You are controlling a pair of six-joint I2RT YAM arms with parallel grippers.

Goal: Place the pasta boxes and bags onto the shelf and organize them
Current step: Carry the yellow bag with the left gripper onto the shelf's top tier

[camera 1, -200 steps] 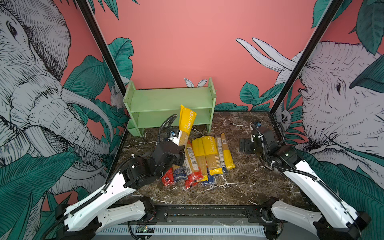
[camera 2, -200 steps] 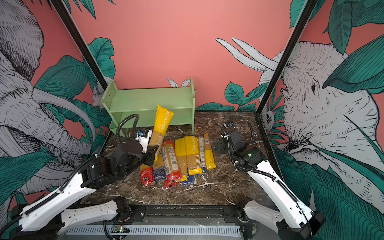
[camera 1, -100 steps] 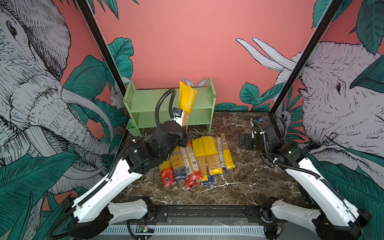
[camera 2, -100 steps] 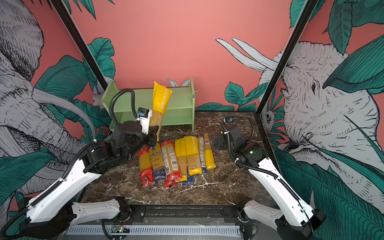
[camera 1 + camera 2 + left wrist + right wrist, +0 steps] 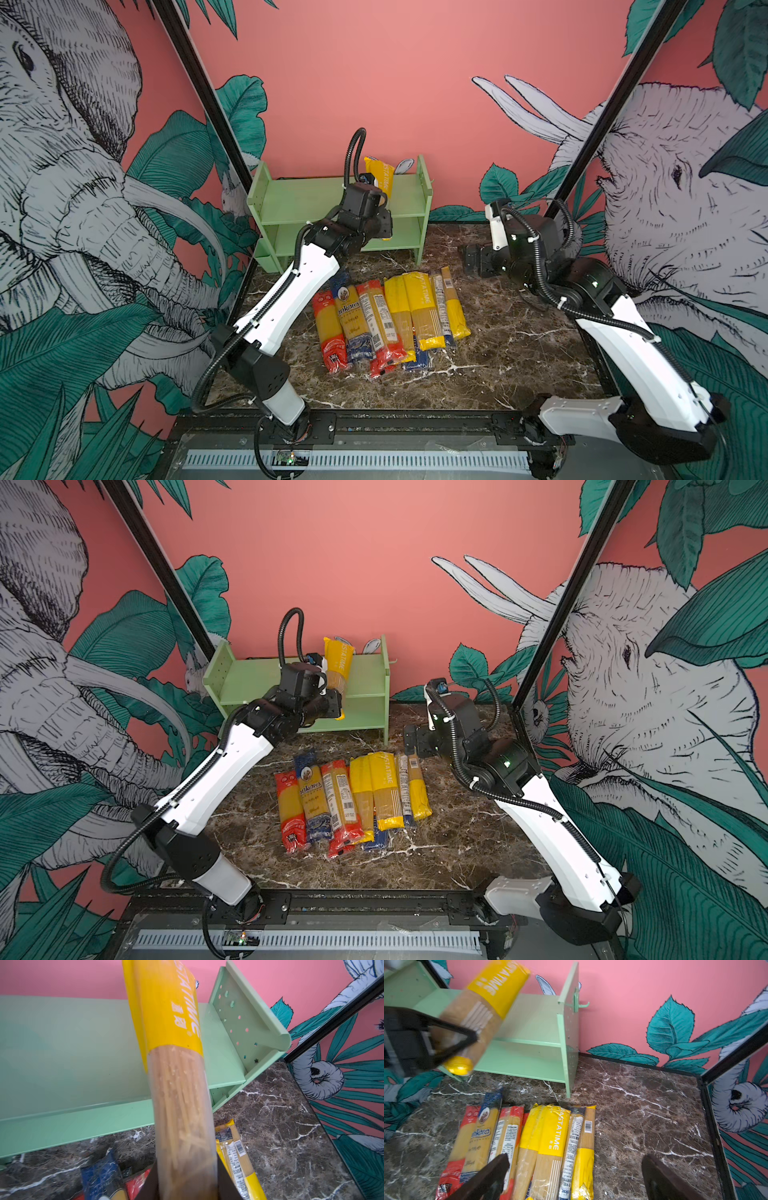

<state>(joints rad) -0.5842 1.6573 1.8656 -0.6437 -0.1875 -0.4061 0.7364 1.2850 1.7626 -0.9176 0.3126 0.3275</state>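
Long clear-plastic spaghetti pack with yellow ends [image 5: 380, 176]: held tilted, nearly upright, in front of the pale mint-green two-tier shelf [image 5: 307, 199]. Left fingers [image 5: 147, 1188] narrow, one on each side of its clear tan lower section. Lower yellow end pokes out below them; upper yellow end rises past the top board, near the right side panel. Right fingers [image 5: 488, 1178] wide, holding nothing, over the dark marble desk [image 5: 519, 332] near the flat row of other packs [image 5: 390, 316].
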